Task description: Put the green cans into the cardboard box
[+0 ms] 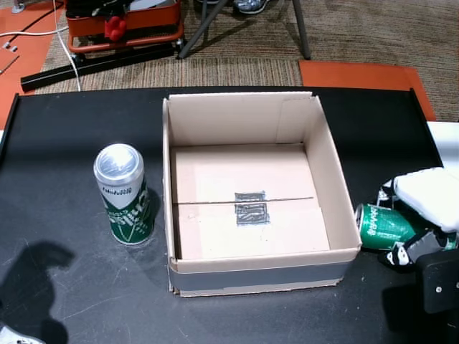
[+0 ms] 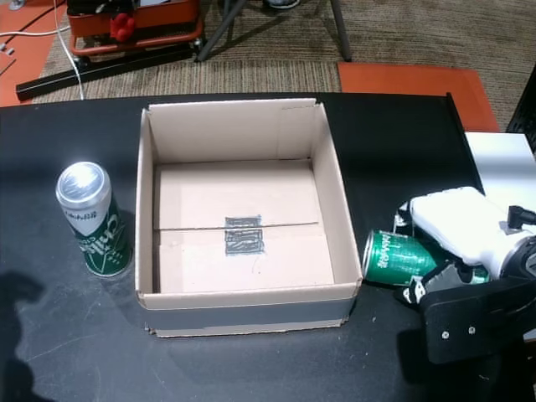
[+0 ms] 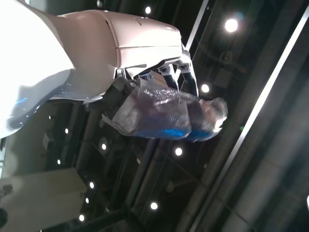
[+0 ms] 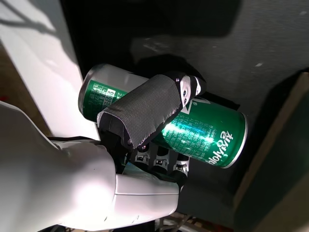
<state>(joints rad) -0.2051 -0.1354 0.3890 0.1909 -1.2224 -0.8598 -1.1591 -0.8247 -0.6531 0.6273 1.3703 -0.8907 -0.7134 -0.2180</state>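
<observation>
Right hand (image 2: 469, 230) gripping a green can (image 2: 400, 258) lying on its side, just right of the cardboard box (image 2: 243, 219)
Second can (image 1: 122, 193) upright left of box; left hand (image 3: 159, 104) fingers curled, holding nothing

Evenly lit head views, harsher wrist views — light comes from overhead.

In both head views the black counter (image 1: 72, 143) is bright and sharp, with soft dark shadows at its lower left corner and beside the upright can (image 1: 123, 195), whose silver top glints. The left wrist view looks up at round ceiling lamps (image 3: 231, 24) that flare white; the left hand (image 3: 159, 108) is blurred and its white casing is blown out. In the right wrist view, glare streaks the held can (image 4: 193, 133) — the counter behind is dim.
</observation>
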